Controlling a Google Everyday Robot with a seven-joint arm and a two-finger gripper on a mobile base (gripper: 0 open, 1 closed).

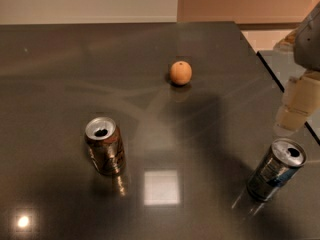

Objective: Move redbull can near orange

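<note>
1. As viewed from above the near edge: dark glossy table (60, 49) across most of the view, carrying three separate items.
2. Redbull can (276, 170): slim, silver with blue patches. Stands on its base near the right edge of the table, toward the front. Top rim points up and to the right in the view, with a dark opening visible in the lid.
3. Orange (180, 72): small and round. Rests on the table toward the far side, near the centre line. Well apart from the redbull can, which lies to the front and right of it.
4. Brown can (105, 145): wider, bronze-toned. Stands left of centre toward the front, well apart from both the orange and the redbull can.
5. Gripper (290, 126): cream-coloured, at the right edge of the view, just above the top of the redbull can. Contact with the can: none. Spread or pressed together: spread.
6. Grey arm section (310, 39): directly above the gripper, leaving the view at the upper right.
7. Bright square reflection (162, 187): on the table surface, between the two cans.
</note>
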